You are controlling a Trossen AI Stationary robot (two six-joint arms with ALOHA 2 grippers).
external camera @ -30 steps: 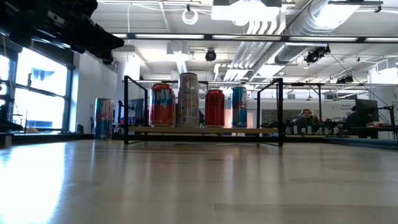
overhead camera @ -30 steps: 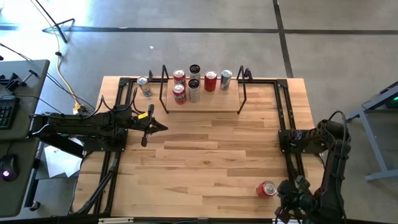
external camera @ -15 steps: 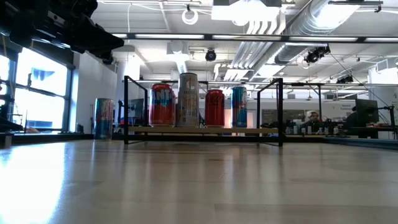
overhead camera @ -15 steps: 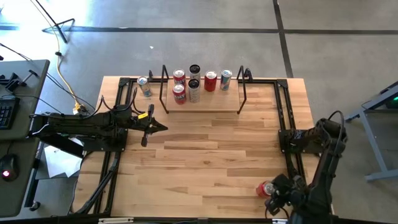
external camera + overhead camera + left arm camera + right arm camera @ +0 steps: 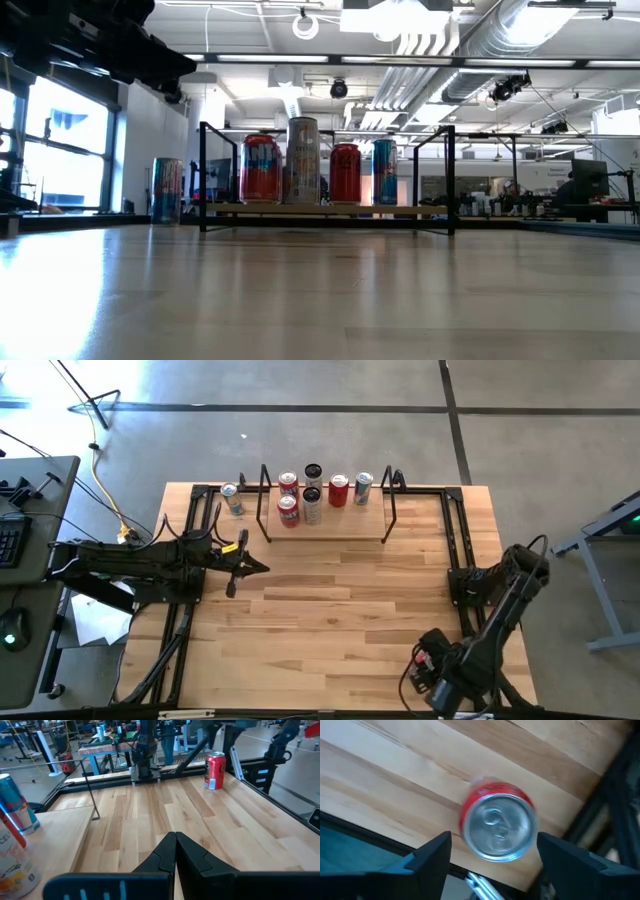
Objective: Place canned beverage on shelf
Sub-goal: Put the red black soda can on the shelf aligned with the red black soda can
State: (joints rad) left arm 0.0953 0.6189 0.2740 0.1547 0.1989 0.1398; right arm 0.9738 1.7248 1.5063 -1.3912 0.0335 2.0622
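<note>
A red can (image 5: 498, 826) stands upright near the table's near right corner and also shows in the left wrist view (image 5: 215, 770). My right gripper (image 5: 492, 852) hangs over the can, pointing down and open, with one finger on each side of the silver top and a gap showing at the left finger. In the high view the gripper (image 5: 428, 663) covers most of the can. The shelf (image 5: 325, 520) stands at the far edge and holds several cans (image 5: 312, 495). My left gripper (image 5: 256, 567) is shut above the table's left middle.
A lone can (image 5: 231, 498) stands on the table left of the shelf; it also shows in the low view (image 5: 167, 190). Black arm frames (image 5: 462, 550) run along both side edges. Bare wood lies between the red can and the shelf.
My right gripper has moved from the near right corner toward the table's left, to above the red can, which it now covers in the high view. Its fingers have spread apart. The can has stayed where it was.
</note>
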